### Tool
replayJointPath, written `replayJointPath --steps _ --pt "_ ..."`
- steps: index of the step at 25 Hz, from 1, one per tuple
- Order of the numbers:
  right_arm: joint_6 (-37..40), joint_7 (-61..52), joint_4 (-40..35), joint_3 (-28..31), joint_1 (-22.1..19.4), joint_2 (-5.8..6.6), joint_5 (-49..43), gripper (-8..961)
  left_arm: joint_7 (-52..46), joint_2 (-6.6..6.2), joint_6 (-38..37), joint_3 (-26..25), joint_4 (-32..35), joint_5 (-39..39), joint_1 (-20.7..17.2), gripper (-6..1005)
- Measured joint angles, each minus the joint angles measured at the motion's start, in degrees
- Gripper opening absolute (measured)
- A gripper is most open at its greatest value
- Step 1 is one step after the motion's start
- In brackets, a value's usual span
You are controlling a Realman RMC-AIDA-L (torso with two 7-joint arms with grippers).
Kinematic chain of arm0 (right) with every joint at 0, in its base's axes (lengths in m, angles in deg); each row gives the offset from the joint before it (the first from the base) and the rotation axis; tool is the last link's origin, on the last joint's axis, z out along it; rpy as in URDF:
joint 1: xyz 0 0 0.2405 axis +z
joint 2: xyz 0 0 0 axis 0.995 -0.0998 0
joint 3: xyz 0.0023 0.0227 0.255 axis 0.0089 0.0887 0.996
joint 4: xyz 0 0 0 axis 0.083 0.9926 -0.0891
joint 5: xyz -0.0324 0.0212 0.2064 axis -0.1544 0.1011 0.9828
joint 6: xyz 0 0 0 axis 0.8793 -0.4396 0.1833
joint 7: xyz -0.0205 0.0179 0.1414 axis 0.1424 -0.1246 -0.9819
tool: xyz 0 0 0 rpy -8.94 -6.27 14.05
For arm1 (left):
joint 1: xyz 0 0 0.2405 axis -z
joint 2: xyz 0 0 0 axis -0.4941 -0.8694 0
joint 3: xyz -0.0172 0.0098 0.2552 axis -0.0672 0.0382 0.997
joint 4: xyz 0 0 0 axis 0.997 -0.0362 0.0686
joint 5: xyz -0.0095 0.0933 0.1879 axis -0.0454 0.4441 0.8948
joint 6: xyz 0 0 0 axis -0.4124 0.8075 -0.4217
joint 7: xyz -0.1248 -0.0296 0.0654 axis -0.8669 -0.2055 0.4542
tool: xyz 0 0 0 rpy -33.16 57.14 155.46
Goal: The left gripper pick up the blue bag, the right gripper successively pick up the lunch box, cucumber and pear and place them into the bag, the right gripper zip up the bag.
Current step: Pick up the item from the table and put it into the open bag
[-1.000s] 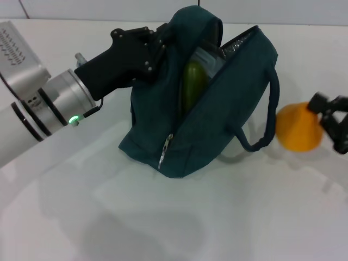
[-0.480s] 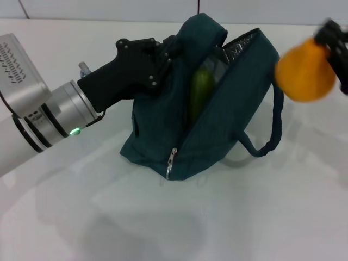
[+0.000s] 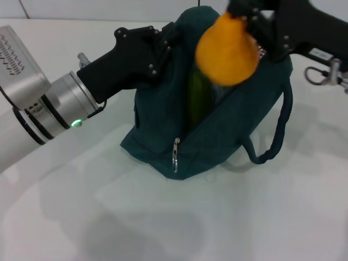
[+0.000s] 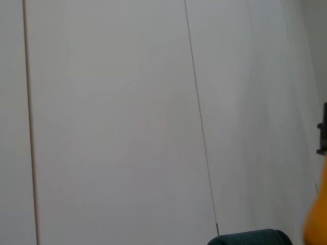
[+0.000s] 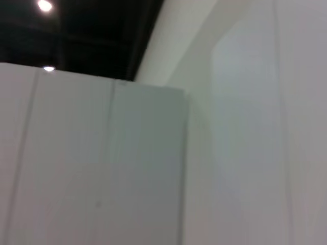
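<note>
1. Bench [image 3: 109,217]: white, glossy surface carrying the bag; bare in the foreground.
2. Blue bag [image 3: 217,136]: centre of head view, bottom resting on the bench, top edge lifted toward 12 o'clock. Mouth gapes open along the zipper. Metal ring pull [image 3: 175,154] hangs at the low end of the zip, at about 7 o'clock on the bag. One loop handle [image 3: 274,136] droops down the bag's 4 o'clock side. A sliver of the bag's top also shows at the lower edge of the left wrist view [image 4: 250,239].
3. Left gripper [image 3: 163,46]: comes in from 9 o'clock on the silver arm, green light lit. Fingers closed, pinched on the fabric at the bag's upper rim, about 11 o'clock on the bag, holding that side up.
4. Right gripper [image 3: 255,32]: reaches in from 2 o'clock, above the bag mouth. Fingers closed around the top of the pear; the fruit hangs below them, clear of the bench.
5. Cucumber [image 3: 197,98]: standing roughly upright inside the bag, dark green length visible through the opening, partly hidden by the pear.
6. Pear [image 3: 227,50]: orange-yellow, in the air directly over the bag opening at about 12 o'clock of the bag, motion-blurred. An orange edge shows at the border of the left wrist view [image 4: 318,219].
7. Lunch box: cannot tell where it lies.
8. Right wrist view: only wall and ceiling.
</note>
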Motion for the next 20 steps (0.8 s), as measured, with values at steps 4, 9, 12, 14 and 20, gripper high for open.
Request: replayJointPath --steps 4,9,12,14,20 --pt "-1.5 -2.2 -0.5 -4.5 1.4 -0.05 0.0 37 0.0 0.0 0.1 0.0 0.0 0.0 0.1 77" --pt "-4.3 -2.0 -0.8 -7.2 1.3 -0.04 -0.1 37 0.1 0.0 0.2 0.0 0.0 -0.1 0.0 77" --pt "-6.6 -1.4 -0.8 -8.9 0.9 -0.04 -0.1 38 0.1 0.0 0.2 0.0 0.0 -0.1 0.0 77" --pt "-8.1 -1.1 -0.9 -10.1 0.8 -0.04 -0.1 38 0.1 0.0 0.2 0.0 -0.1 -0.1 -0.1 77" --pt "-12.2 -1.0 -0.9 -15.2 0.9 -0.04 -0.1 38 0.1 0.0 0.2 0.0 -0.1 -0.1 0.0 77"
